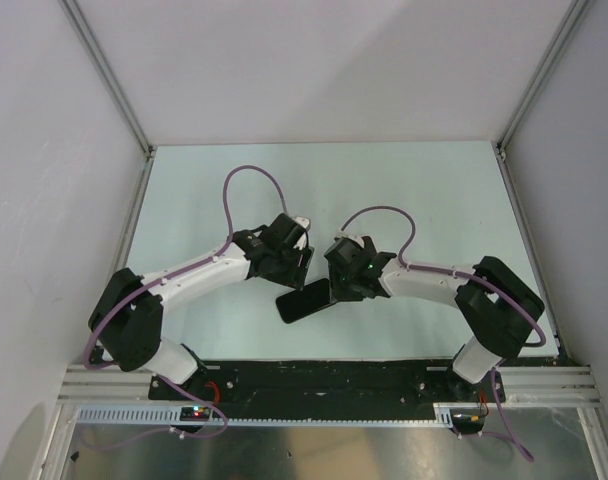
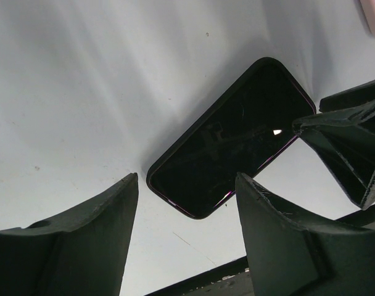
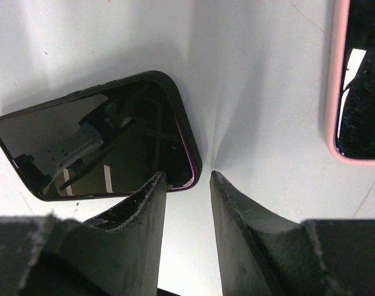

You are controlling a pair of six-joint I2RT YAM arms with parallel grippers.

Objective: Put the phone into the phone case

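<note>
Looks under way: black phone (image 2: 230, 135) flat, screen up, seemingly seated in dark phone case (image 3: 192, 148), at 6 o'clock of table (image 1: 434, 200) centre; left gripper (image 2: 187, 179) & right gripper (image 3: 187, 174) both agape, empty

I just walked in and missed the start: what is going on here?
A dark phone lies flat on the white table. The left gripper hovers open over it. The right gripper is at its corner, fingers slightly apart, holding nothing. A pink-rimmed item, perhaps the case, lies beside.
</note>
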